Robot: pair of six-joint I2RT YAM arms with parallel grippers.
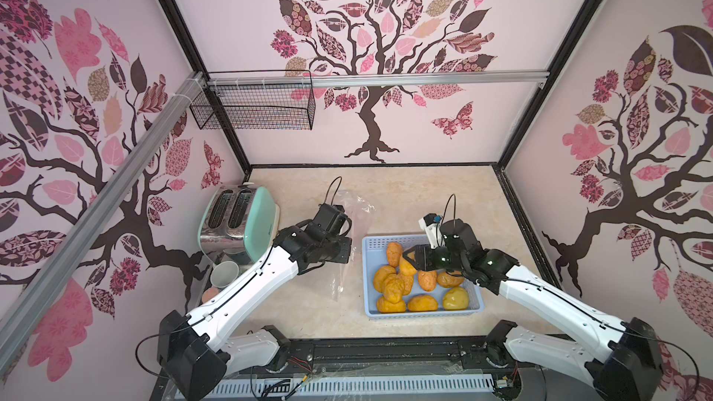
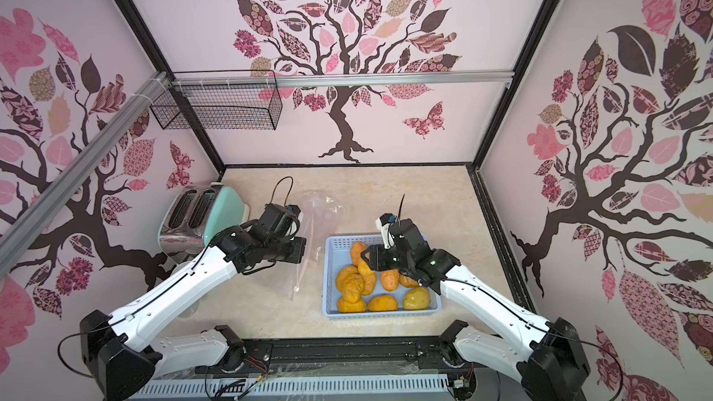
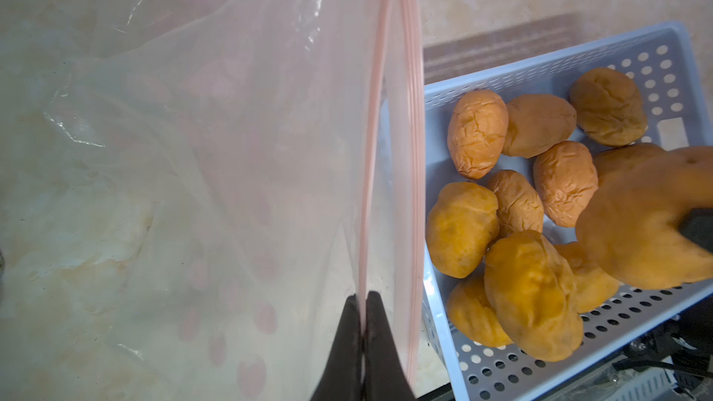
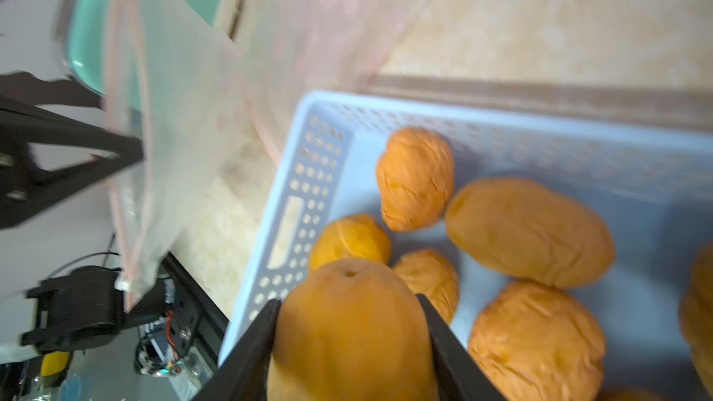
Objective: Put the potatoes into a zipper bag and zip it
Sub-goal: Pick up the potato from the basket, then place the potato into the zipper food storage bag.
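Several wrinkled orange-brown potatoes [image 1: 393, 289] [image 3: 477, 133] and a smoother yellow-green one [image 1: 456, 298] lie in a pale blue perforated basket [image 1: 420, 314]. My right gripper [image 4: 349, 302] [image 1: 411, 257] is over the basket's left half, shut on a smooth orange potato [image 4: 349, 333] [image 3: 648, 225] held just above the others. My left gripper [image 3: 364, 297] [image 1: 349, 250] is left of the basket, shut on the pink zip strip of the clear zipper bag [image 3: 231, 129] [image 1: 349, 208]. The bag hangs beside the basket with its mouth facing it.
A mint and chrome toaster [image 1: 239, 221] stands at the left wall, with a grey cup [image 1: 225, 275] and a pinkish round fruit [image 1: 210, 295] in front of it. A black wire basket [image 1: 254, 106] hangs on the back wall's rail.
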